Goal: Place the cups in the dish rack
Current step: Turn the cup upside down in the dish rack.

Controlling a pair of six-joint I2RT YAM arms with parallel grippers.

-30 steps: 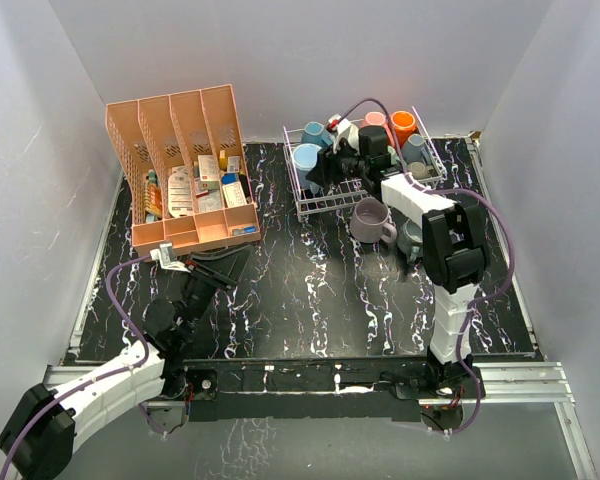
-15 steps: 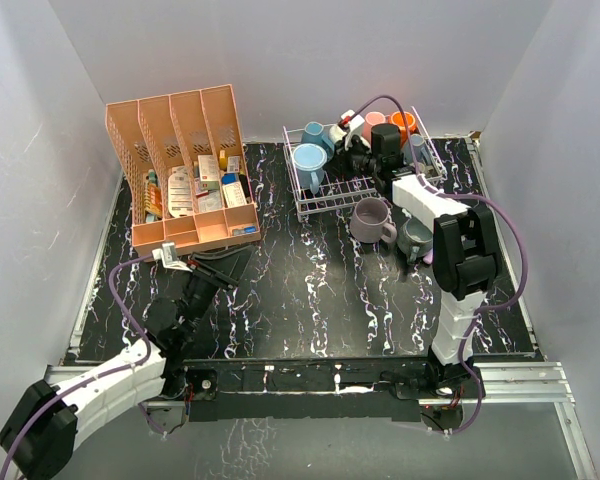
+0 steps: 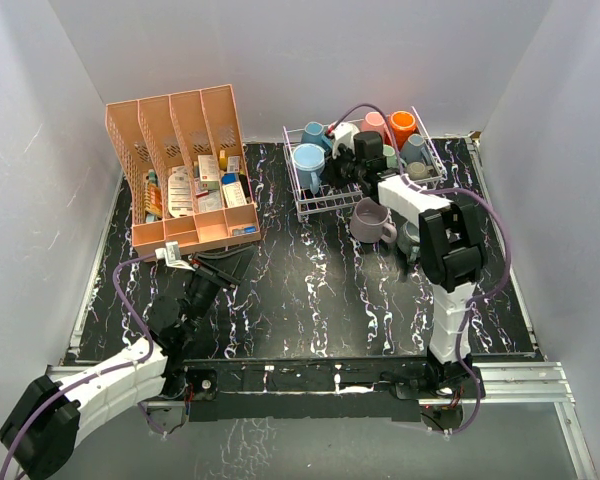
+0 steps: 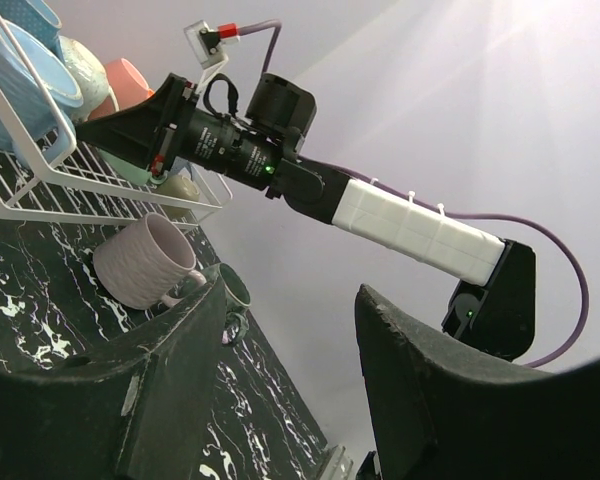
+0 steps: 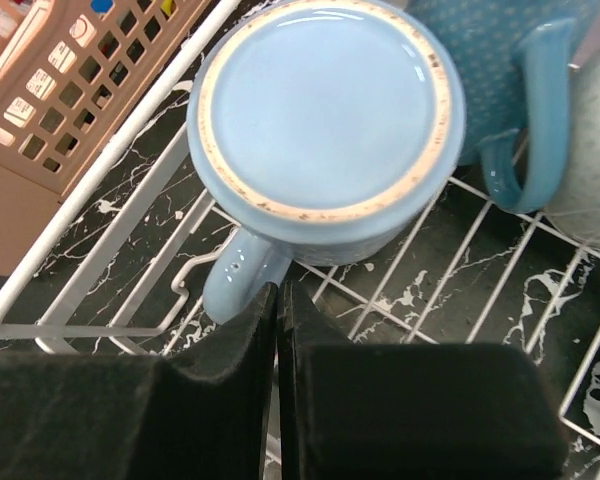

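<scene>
- The right pincer (image 5: 278, 298) hangs over the near-left corner of the dish rack (image 3: 302, 196). Its two fingers are pressed flat together with nothing between them.
- Just past its tips a light blue mug (image 5: 320, 100) sits upside down on the rack's grid. The mug's handle points toward the pincer; the tips are right beside the handle, though I cannot tell whether they touch it.
- A teal mug (image 5: 500, 70) stands just beside the light blue one, deeper in the rack.
- An orange mug (image 3: 403, 126) and a pink mug (image 3: 375, 120) sit at the rack's far right end.
- Outside the rack, a lilac mug (image 3: 370, 220) stands upright on the black marbled surface (image 3: 310, 290), just in front of the rack's near side. A dark grey mug (image 3: 416, 236) sits next to it, partly hidden by the right arm.
- The left pincer (image 4: 290, 285) sits high over the surface near the salmon organizer (image 3: 180, 150). Its fingers are about halfway apart and hold nothing.
</scene>
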